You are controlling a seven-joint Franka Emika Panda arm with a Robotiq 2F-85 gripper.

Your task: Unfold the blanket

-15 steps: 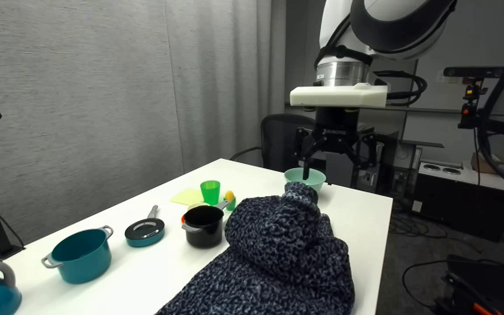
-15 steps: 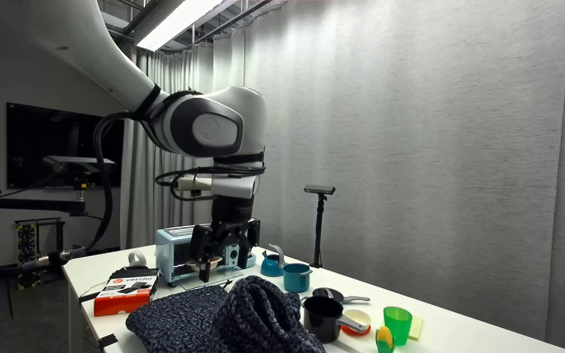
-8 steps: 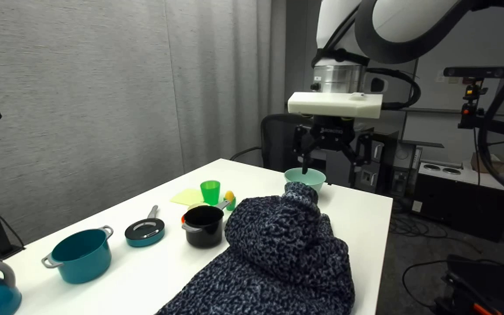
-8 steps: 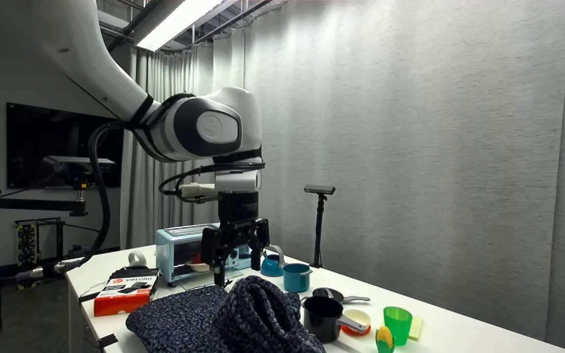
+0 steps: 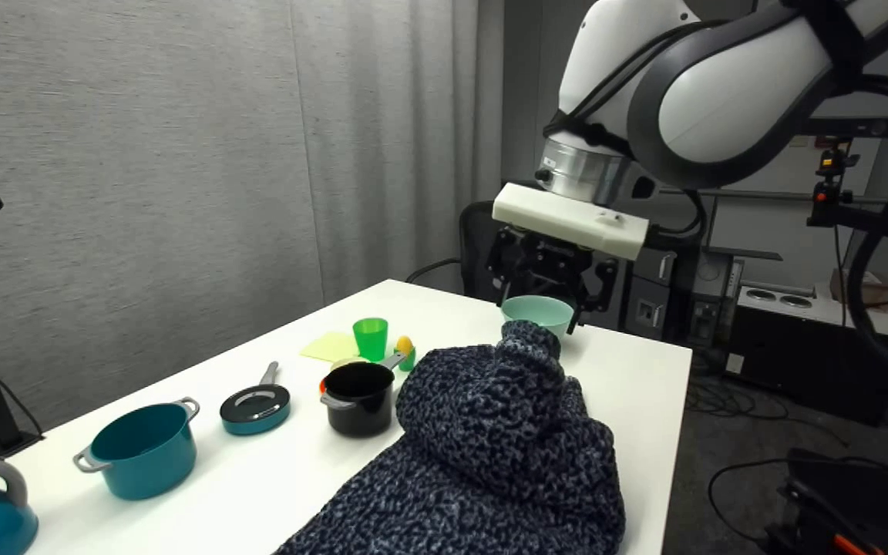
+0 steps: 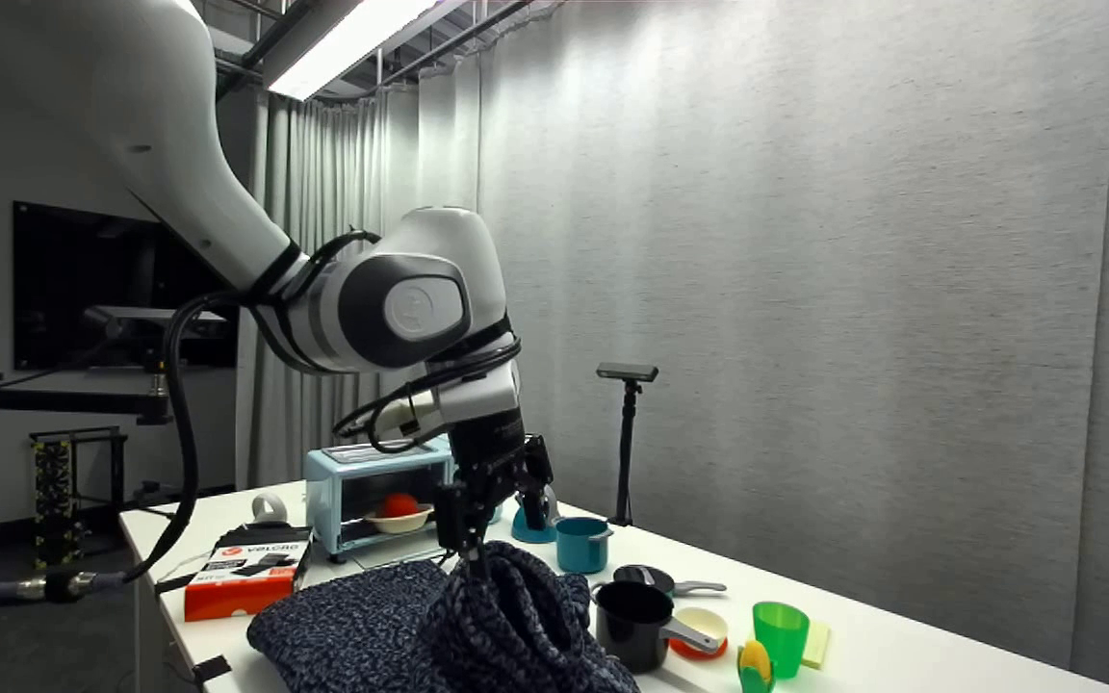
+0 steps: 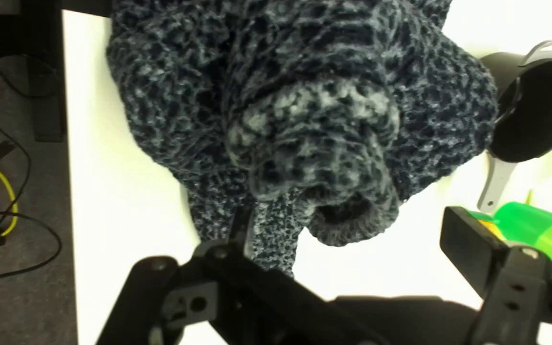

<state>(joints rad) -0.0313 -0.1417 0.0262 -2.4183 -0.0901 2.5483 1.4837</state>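
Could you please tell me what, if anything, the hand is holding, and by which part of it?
Nothing is held: in the wrist view the hand is open, and the blanket is not pinched between its parted fingers.

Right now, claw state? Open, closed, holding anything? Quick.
Claw: open, jaws wide apart, holding nothing; blanket ungripped.

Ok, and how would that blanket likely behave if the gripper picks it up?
The blanket is probably floppy: it slumps in soft folds. Its bumpy knit looks unlikely to slide easily from the gripper. With a broad part lying on the table, lifting the raised fold would likely leave some trailing.
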